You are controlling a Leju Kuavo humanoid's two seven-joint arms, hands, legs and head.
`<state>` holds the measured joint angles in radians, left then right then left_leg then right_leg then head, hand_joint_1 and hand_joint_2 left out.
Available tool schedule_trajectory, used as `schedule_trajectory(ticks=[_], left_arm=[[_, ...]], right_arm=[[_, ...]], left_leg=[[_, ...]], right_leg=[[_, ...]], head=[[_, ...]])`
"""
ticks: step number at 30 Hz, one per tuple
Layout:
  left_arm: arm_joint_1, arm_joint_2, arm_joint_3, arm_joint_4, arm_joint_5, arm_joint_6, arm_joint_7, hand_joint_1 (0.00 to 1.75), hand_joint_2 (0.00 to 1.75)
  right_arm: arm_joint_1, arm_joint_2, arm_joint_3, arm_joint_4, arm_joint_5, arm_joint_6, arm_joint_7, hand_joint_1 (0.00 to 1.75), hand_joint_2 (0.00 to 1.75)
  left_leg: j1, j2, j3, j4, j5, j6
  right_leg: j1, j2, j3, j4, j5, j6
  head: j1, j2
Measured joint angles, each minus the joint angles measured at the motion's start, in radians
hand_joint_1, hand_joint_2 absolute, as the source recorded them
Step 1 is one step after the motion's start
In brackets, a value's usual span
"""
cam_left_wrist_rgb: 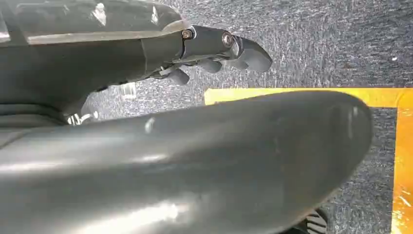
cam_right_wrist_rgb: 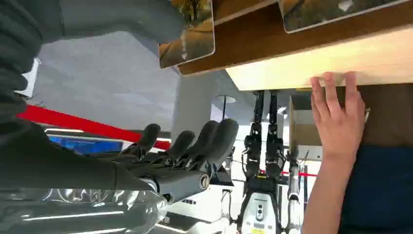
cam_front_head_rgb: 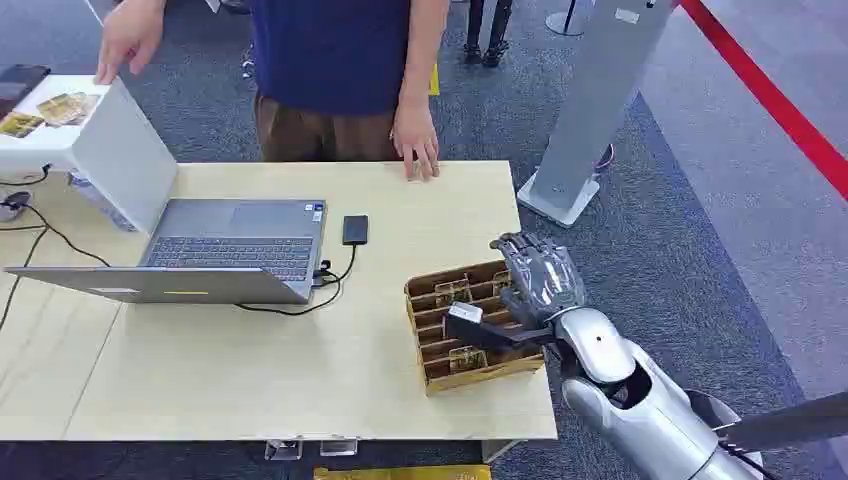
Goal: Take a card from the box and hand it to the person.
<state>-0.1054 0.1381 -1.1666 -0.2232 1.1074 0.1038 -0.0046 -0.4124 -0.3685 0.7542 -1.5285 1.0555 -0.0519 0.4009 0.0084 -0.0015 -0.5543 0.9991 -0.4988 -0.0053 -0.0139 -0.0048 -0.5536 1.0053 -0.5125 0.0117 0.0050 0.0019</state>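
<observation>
I found the right robot hand over the far end of the box, fingers spread and holding nothing. The cards stood in the box's slots: thin, light, stiff and probably slick (best pinched by a protruding top edge). The hand hid several slots. The left robot hand was open and empty.
</observation>
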Motion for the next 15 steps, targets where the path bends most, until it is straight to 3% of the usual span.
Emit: schedule_trajectory(ticks=[1,5,10,12,15], left_arm=[[0.0,0.0,0.0,0.0,0.0,0.0,0.0,0.0,0.0],[0.0,0.0,0.0,0.0,0.002,0.0,-0.002,0.0,0.0],[0.0,0.0,0.0,0.0,0.003,0.001,-0.005,0.0,0.0],[0.0,0.0,0.0,0.0,0.004,0.001,-0.005,0.0,0.0],[0.0,0.0,0.0,0.0,0.005,0.001,-0.005,0.0,0.0]], right_arm=[[-0.002,0.0,0.002,0.006,0.0,0.0,0.001,0.52,1.75],[-0.013,0.0,0.012,0.026,-0.002,-0.001,0.009,0.79,1.75],[-0.019,0.0,0.019,0.043,0.002,-0.003,0.025,0.7,1.75],[-0.02,0.0,0.019,0.048,0.002,-0.003,0.027,0.75,1.75],[-0.02,0.0,0.02,0.055,0.002,-0.005,0.03,0.96,1.75]], left_leg=[[0.0,0.0,0.0,0.0,0.0,0.0],[0.0,0.0,0.0,0.0,0.0,0.0],[0.0,0.0,0.0,0.0,0.0,0.0],[0.0,0.0,0.0,0.0,0.0,0.0],[0.0,0.0,0.0,0.0,0.0,0.0]], right_leg=[[0.0,0.0,0.0,0.0,0.0,0.0],[0.0,0.0,0.0,0.0,0.0,0.0],[0.0,0.0,0.0,0.0,0.0,0.0],[0.0,0.0,0.0,0.0,0.0,0.0],[0.0,0.0,0.0,0.0,0.0,0.0]], head=[[0.0,0.0],[0.0,0.0],[0.0,0.0],[0.0,0.0],[0.0,0.0]])
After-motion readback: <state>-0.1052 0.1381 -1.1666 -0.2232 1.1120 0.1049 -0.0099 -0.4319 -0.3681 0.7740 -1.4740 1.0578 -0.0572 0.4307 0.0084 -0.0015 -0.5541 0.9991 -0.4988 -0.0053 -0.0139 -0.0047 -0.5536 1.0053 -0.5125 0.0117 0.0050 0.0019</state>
